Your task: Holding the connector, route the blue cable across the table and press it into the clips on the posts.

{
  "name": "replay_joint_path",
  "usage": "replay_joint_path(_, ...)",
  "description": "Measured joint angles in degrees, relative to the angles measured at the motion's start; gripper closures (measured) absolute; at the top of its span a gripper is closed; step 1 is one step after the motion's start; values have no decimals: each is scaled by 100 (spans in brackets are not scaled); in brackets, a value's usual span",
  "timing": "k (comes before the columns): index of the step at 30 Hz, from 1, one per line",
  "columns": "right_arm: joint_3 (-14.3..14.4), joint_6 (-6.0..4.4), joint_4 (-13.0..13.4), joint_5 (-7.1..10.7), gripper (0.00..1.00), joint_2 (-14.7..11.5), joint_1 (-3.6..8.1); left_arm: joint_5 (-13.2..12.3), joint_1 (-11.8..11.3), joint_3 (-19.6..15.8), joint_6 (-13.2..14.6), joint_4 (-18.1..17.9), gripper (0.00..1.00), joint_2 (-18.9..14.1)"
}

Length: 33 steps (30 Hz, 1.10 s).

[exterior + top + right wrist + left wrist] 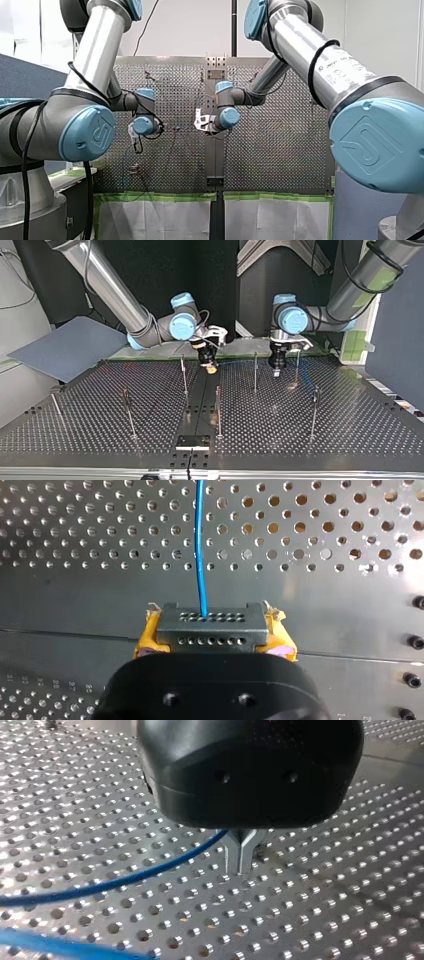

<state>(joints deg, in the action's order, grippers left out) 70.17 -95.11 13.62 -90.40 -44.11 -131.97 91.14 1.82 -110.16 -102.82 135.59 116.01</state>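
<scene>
You have bright light from above. In the left wrist view the perforated table [90, 800] glints with glare on its hole rims, and the loop of blue cable [65, 949] closest to the lens is blurred. The top view's backdrop is dark, and the table there shows pale reflections.

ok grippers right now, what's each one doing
left gripper: shut, blue cable runs up to it, grip on it unclear
right gripper: shut on the connector

Top view: my right gripper [212, 368] sits left of centre near the table's [325, 440] far edge. My left gripper [276, 372] is to its right, with posts [255, 372] between and in front. The connector [210, 627] is between the right gripper's fingers, and the cable [201, 545] runs ahead from it.
</scene>
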Motion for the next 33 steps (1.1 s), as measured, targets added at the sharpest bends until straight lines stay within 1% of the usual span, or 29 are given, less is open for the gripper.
replay_joint_path(3,-3,0,1,9,100,0,29,-10,-21,73,-5,34,100,1)
replay_joint_path(9,-2,0,2,13,100,0,69,-12,-56,111,7,88,100,1)
replay_joint_path(10,-2,0,1,13,100,1,73,-10,-68,111,17,110,97,1)
replay_joint_path(11,-1,-1,2,13,100,1,75,-5,-77,112,31,129,87,2)
replay_joint_path(12,-1,0,1,13,100,1,76,13,-85,112,55,154,87,0)
replay_joint_path(13,0,0,2,16,100,1,78,39,-90,112,78,178,69,0)
replay_joint_path(14,0,0,1,17,100,1,81,71,-93,112,101,208,57,-1)
replay_joint_path(15,0,0,1,18,100,1,85,122,-93,112,136,256,36,-2)
replay_joint_path(16,0,0,1,20,100,1,92,164,-91,112,165,298,36,-2)
replay_joint_path(17,0,0,1,20,100,1,96,208,-86,110,198,341,23,-3)
replay_joint_path(18,0,0,1,20,100,0,99,266,-79,108,245,405,23,-4)
replay_joint_path(19,-1,0,0,21,100,0,101,309,-72,106,284,460,9,-4)
replay_joint_path(20,0,-1,-1,21,100,0,102,350,-63,105,324,510,0,-5)
replay_joint_path(24,0,-1,-6,22,100,-2,117,554,-29,103,530,736,0,-9)
replay_joint_path(27,0,-3,-7,22,100,-2,140,668,15,83,636,904,0,-25)
replay_joint_path(30,1,-3,-7,22,100,-1,175,698,72,-19,651,1066,0,-102)
replay_joint_path(33,1,-2,-7,22,100,-1,210,697,132,-151,612,1129,0,-222)
